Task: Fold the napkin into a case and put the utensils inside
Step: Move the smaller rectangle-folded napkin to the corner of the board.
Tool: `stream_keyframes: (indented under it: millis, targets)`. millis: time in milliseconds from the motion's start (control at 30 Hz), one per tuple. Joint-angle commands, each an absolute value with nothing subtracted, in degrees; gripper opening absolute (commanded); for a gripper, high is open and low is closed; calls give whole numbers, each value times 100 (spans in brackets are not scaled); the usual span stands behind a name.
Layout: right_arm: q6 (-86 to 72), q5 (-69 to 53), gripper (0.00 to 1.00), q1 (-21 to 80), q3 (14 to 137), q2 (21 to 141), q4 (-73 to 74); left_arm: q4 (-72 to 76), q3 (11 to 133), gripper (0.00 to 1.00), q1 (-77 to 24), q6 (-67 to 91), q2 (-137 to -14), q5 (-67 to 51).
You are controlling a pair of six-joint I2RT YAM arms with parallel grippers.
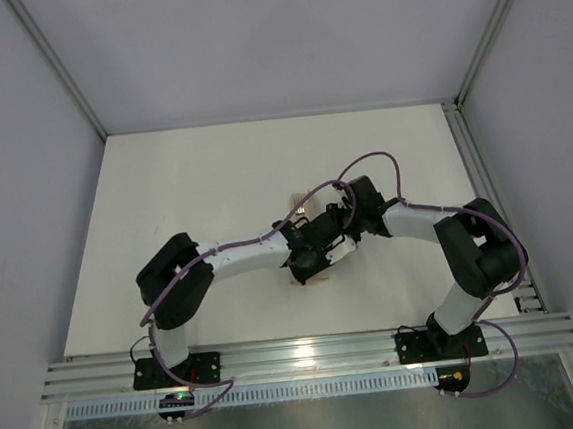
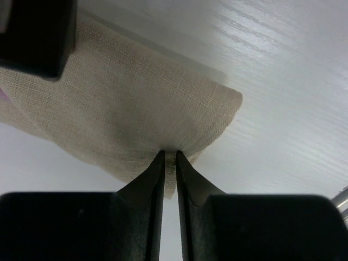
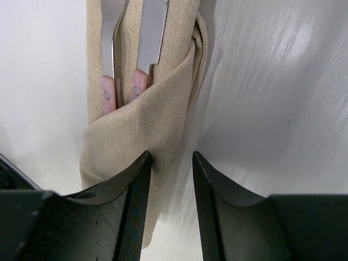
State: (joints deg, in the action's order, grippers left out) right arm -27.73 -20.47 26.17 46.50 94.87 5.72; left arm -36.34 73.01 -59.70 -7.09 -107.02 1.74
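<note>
The beige napkin is folded into a narrow case (image 3: 157, 119) on the white table. Two utensils stick out of its pocket: a knife (image 3: 151, 32) and a thinner silvery piece (image 3: 109, 49), both with pinkish handle ends tucked in the fold. My right gripper (image 3: 171, 160) is open and straddles the case's right edge, with its left finger against the cloth. My left gripper (image 2: 169, 156) is shut on the edge of the napkin (image 2: 136, 103). In the top view both grippers, left (image 1: 305, 258) and right (image 1: 336, 232), meet over the case (image 1: 317, 275) and hide most of it.
A dark block, part of the other arm, fills the upper left corner of the left wrist view (image 2: 32, 32). The white table (image 1: 213, 181) is walled by grey panels, with a rail along the near edge (image 1: 299, 359).
</note>
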Motion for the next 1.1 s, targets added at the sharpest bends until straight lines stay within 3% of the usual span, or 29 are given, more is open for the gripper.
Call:
stream_keyframes:
  millis: [0,400,767,1067]
  targets:
    - [-2725,-2179,40,2628,4535,9264,721,-3384,7260,14,-5897,-826,-10784,387]
    - [-3225,-2540,40,2637,4579,9799,150,-3077,6548,13,-5880,-1573,-10846,1335]
    - [-4095,-2646,26,2672,5246,10863,-737,-2892,6354,13,-4914,-2056,-10723,1801]
    - [-4780,-2303,25,2856,6107,11653,-1072,-3383,6688,30,-4351,-2303,-9845,1223]
